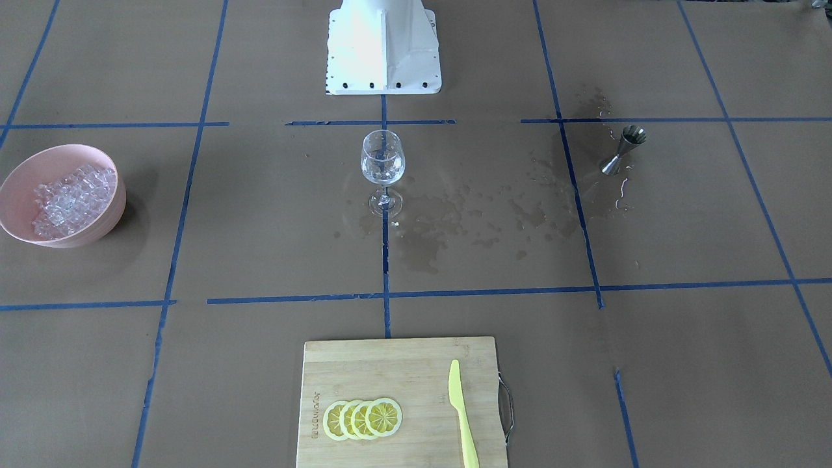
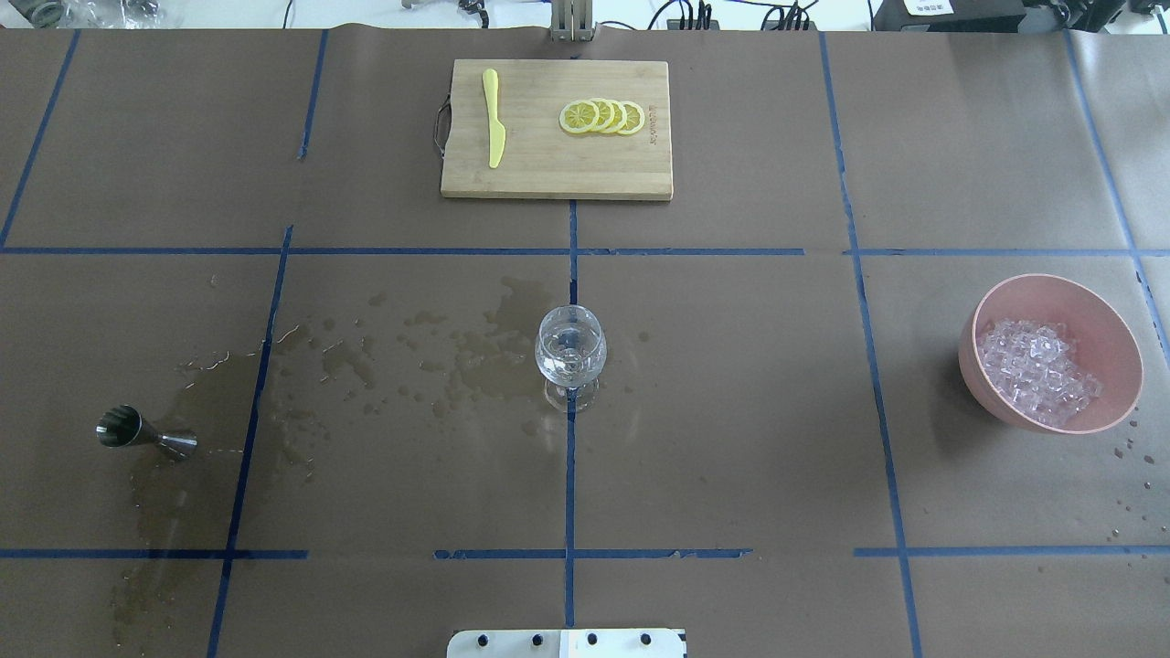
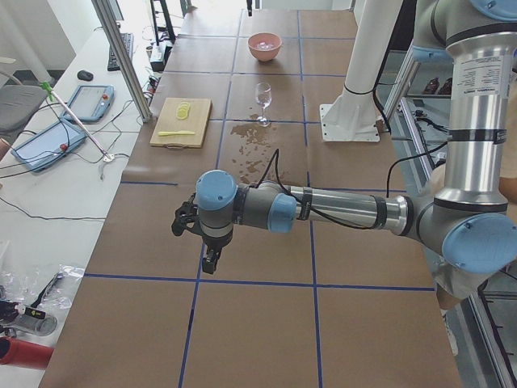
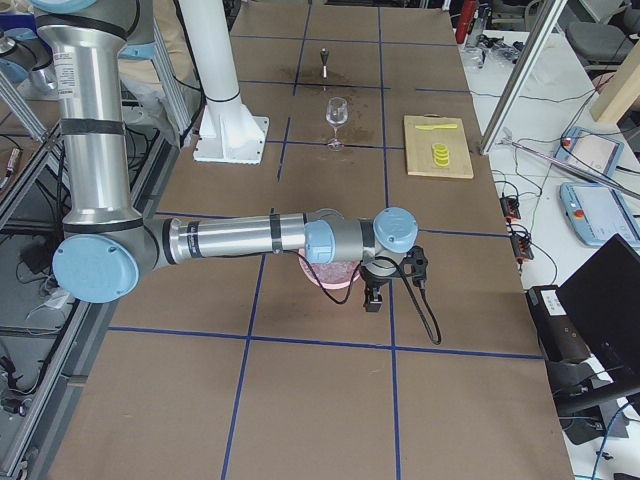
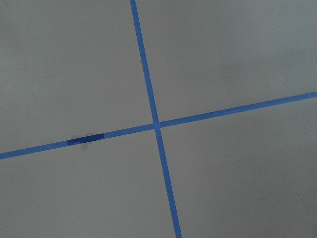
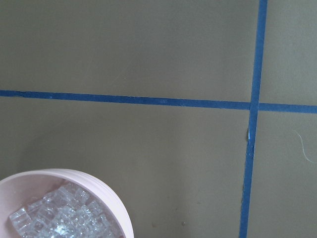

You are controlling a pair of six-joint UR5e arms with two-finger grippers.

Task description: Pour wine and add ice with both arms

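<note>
A clear wine glass (image 1: 382, 162) stands upright at the table's middle, also in the overhead view (image 2: 570, 352); a small measure of clear wine (image 2: 569, 364) seems to lie in it. A pink bowl (image 2: 1101, 322) holds a heap of ice (image 2: 1037, 366); the right wrist view shows the ice (image 6: 64, 214) at its lower left. A steel jigger (image 2: 146, 431) stands on wet paper. My left gripper (image 3: 210, 260) hangs over bare paper far from the glass. My right gripper (image 4: 372, 298) hangs beside the bowl. I cannot tell whether either is open.
A bamboo cutting board (image 2: 548, 174) at the far edge carries lemon slices (image 2: 603, 117) and a yellow knife (image 2: 494, 128). Dark wet stains (image 2: 457, 356) spread between jigger and glass. The white pedestal (image 1: 383, 52) stands at the robot's side.
</note>
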